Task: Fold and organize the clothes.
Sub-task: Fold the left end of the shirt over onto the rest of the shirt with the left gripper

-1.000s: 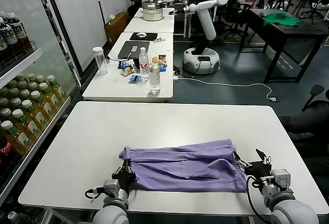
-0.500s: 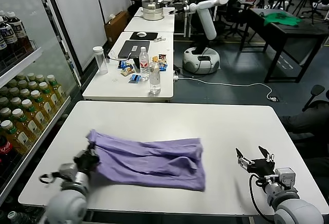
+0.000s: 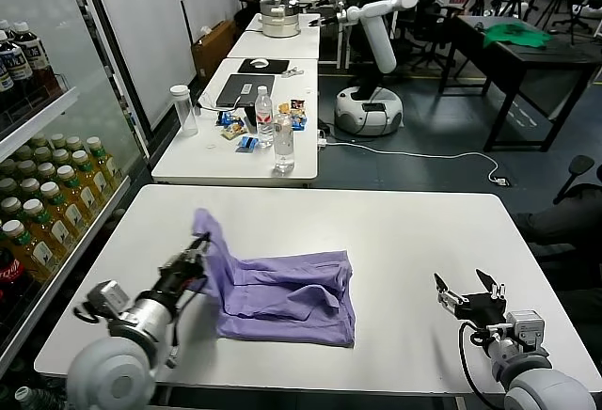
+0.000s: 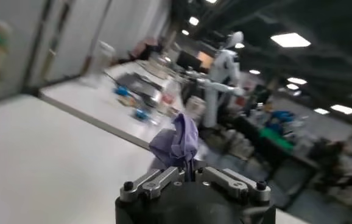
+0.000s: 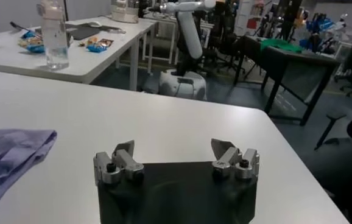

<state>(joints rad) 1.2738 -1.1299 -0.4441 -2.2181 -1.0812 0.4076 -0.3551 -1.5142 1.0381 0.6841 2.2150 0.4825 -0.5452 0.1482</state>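
White table [image 3: 395, 231], head view. The lavender T-shirt [image 3: 287, 297] lies crumpled on the near left part of the table, folded over on itself into a rough rectangle of soft, thin fabric with loose wrinkles. Its left corner is drawn up off the surface into a peak.

The left end effector [image 3: 195, 261] is closed on that raised corner, at the shirt's left edge. In the left wrist view the left end effector [image 4: 191, 176] has its fingers [image 4: 225, 178] pressed together, with a bunched tuft of the T-shirt [image 4: 177, 143] standing up between them.

The right end effector [image 3: 470, 295] rests low over the near right part of the table, well apart from the shirt. In the right wrist view the right end effector [image 5: 175, 157] has its metal fingers [image 5: 122, 159] spread wide and holding nothing; the shirt's hem [image 5: 11, 152] shows at the edge of that view.

Surroundings: a shelf rack [image 3: 38, 128] on the left holds rows of bottled drinks [image 3: 47, 203] with yellow-green contents. Beyond the work table stands a second white table [image 3: 240, 142] carrying two clear plastic water bottles [image 3: 282, 142], a tall clear cup [image 3: 182, 109], small snack packets [image 3: 235, 130] and a dark laptop [image 3: 245, 90]. Farther back stand a white humanoid robot [image 3: 372, 34] on a round base and a dark table bearing a green cloth [image 3: 513, 34]. Nothing lies between the end effectors and the shirt.
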